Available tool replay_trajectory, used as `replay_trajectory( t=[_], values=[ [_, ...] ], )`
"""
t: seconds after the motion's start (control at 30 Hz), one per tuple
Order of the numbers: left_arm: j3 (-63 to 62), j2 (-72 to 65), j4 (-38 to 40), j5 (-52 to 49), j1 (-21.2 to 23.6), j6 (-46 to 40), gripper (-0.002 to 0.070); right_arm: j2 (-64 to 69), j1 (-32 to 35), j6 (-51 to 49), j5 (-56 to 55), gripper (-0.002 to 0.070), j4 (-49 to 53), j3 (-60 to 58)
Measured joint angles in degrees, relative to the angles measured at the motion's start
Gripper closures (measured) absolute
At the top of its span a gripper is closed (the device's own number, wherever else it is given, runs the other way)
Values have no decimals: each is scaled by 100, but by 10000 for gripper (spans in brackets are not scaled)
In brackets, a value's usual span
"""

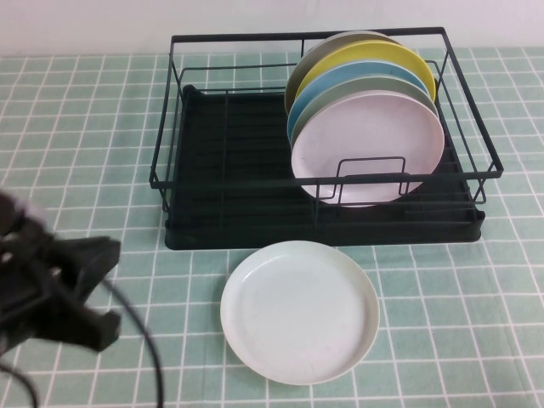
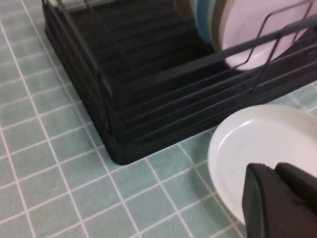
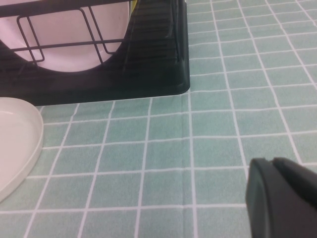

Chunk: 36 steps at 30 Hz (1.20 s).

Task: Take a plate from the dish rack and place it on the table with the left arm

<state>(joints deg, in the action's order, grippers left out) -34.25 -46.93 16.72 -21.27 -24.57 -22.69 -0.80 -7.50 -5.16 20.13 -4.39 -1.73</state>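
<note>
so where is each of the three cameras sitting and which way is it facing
High view: raised on the robot's side, angled down at the dish rack, the plate lying on the table; left gripper at the near left.
Left wrist view: low, facing the rack's corner and the plate; left gripper at the frame edge.
Right wrist view: low over tiles; right gripper at the frame edge.
All three share the plate, rack and pale pink plate.

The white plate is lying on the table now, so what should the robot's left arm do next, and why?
Probably just pull back a little further and park. The white plate already lies flat on the table in front of the dish rack. The left pincer holds nothing; the right pincer hangs over bare tiles.
</note>
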Motion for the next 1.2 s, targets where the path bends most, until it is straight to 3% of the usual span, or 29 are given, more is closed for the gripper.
replay_trajectory(
  t=[0.27,0.63,1.2],
  values=[
    [277,1575,-46,-897,0,96,675,0,0,0,0,694,0,0],
    [353,1843,-201,-1006,0,83,676,0,0,0,0,694,0,0],
    [3253,3140,-297,1353,129,62,676,0,0,0,0,694,-10,0]
  ],
)
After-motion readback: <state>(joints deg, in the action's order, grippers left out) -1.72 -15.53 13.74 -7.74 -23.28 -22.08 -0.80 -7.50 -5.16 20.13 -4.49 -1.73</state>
